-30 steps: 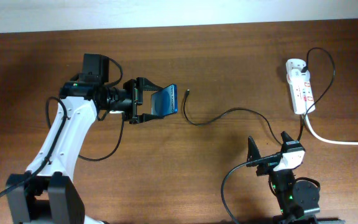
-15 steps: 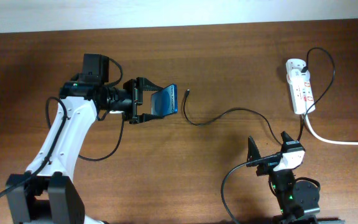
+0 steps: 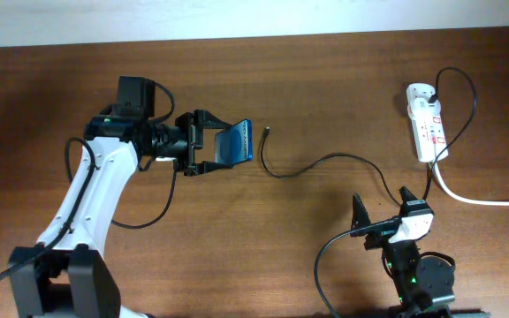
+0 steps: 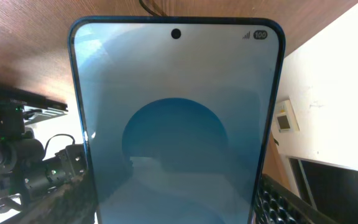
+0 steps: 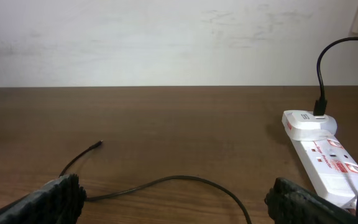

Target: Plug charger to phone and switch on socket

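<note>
Nothing has moved since the earlier frames: both arms and every object sit exactly where they were. The left gripper is clamped on the phone, holding it lifted off the table with its blue screen facing the wrist camera. The charger trails away from the phone, with its plug tip lying loose just beside the phone's free edge. The socket is well apart from the phone, on the far side of that cable, which runs into the adapter seated in it. The right gripper is spread wide and empty, well away from the phone and nearer the socket. In the left wrist view the phone's camera hole is at the end away from the fingers, so the charging port is probably at the free edge, where the plug can reach it. The tip is thin and flat on the wood, so a pinch may miss or flick it away, and a hard pull on the cable could drag the socket.
</note>
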Tool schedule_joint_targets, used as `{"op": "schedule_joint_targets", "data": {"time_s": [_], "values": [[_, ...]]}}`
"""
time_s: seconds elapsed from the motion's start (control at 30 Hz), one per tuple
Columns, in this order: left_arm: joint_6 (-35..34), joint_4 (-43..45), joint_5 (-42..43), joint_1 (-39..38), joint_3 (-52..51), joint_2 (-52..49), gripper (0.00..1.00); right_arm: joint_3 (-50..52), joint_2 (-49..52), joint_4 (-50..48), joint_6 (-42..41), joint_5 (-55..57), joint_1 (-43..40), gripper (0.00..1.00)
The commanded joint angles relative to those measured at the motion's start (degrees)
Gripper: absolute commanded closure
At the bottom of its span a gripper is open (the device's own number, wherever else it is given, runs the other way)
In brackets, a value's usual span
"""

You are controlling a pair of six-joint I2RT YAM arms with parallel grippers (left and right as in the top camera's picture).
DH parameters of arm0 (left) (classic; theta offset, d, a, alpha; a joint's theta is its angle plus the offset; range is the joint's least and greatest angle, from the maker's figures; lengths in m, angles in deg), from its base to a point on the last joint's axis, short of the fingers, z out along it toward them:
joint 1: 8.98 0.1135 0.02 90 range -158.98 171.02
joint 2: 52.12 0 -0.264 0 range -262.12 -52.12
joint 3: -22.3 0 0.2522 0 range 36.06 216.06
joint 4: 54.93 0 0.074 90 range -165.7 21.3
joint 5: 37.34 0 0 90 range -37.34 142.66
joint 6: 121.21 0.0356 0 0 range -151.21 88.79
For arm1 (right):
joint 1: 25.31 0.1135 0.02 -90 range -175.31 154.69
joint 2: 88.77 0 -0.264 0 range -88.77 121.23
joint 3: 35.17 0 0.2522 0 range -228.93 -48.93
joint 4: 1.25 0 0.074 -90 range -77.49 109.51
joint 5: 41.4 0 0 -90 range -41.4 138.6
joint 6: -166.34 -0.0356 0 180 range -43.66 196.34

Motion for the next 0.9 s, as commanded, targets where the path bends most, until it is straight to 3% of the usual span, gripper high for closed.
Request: {"op": "schedule_joint_targets", "data": {"time_s": [0.0,0.53,0.87], "values": [[-0.9,0.1,1.3,0.3,0.0,2.0,1.00,0.3,-0.3,0.3,-0.2,0.1,-0.2,0.02],[-0.9,0.1,1.2,0.3,0.0,2.0,1.00,0.3,-0.3,0.2,-0.2,0.1,-0.2,0.02],[-0.5,0.1,-8.3,0.3,0.0,2.0,1.00,0.3,-0.3,0.3,0.3,0.8,-0.2,0.02]]}}
